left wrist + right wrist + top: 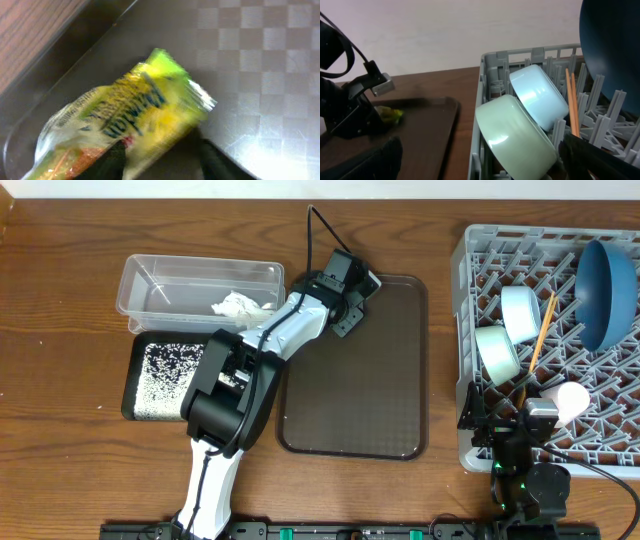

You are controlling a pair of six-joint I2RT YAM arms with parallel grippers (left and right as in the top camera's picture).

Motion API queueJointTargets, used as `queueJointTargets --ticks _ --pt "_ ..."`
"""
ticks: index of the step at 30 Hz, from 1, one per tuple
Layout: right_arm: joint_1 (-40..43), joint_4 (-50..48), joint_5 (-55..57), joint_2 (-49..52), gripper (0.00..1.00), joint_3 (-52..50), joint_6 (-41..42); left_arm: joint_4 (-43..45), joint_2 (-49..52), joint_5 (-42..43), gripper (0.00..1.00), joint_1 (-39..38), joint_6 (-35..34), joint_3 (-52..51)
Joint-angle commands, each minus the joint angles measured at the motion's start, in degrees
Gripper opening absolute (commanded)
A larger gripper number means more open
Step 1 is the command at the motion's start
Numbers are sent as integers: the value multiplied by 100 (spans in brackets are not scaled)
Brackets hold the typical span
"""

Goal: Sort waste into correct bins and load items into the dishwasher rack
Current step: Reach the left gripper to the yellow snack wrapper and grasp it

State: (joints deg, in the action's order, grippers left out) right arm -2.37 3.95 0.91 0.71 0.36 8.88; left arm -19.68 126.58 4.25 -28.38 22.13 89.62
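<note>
Yellow-green thin plastic snack wrapper (pixel 135 115) on dark brown serving tray (pixel 370 380), upper-left corner. Probably very light, crinkly, slippery; best pinched across the flat middle. Left tool (pixel 162 152) astride its lower end; clamped or not, cannot tell. Right tool (pixel 510 425) spread apart, empty.

No text we can actually read.
Print shows only on the yellow-green snack wrapper (pixel 135 112) in the left wrist view. There is dark blue lettering across its yellow middle, smaller pale lettering along the clear end, and a red-orange patch near the bottom edge. It all lies upside down to the camera and is blurred, so we can't make out a word, brand or number. In the right wrist view it's too small for any print to show.
</note>
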Motion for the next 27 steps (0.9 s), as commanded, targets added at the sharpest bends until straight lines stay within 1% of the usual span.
queueJointTargets --ticks 1,2,3,4,6,8,12,16,22,24,27 --pt "48 20 35 -22 99 -4 -39 -129 162 -76 32 44 -713 -13" --pt "48 20 35 -22 99 -4 -39 -184 149 -35 24 48 -1019 -11" --pt "48 20 35 -22 99 -4 -39 -260 129 74 19 61 -1296 -9" --pt "48 20 35 -22 99 -4 -39 -321 109 232 13 81 -1451 -9" --pt "48 20 35 -22 99 -4 -39 -439 72 608 6 122 -1641 -2" --pt "48 20 35 -22 99 -4 -39 -586 -20 809 6 164 -1869 2" --pt "48 20 35 -22 99 -4 -39 -929 -420 841 6 197 -2378 13" --pt "48 20 35 -22 99 -4 -39 -1217 -1027 844 6 195 -2505 17" --pt "48 20 35 -22 99 -4 -39 -1668 -2059 813 6 258 -2500 17" --pt "48 20 35 -22 99 -4 -39 -1766 -2256 566 6 341 -2500 17" --pt "48 20 35 -22 99 -4 -39 -1845 -2380 -225 6 546 -2439 17"
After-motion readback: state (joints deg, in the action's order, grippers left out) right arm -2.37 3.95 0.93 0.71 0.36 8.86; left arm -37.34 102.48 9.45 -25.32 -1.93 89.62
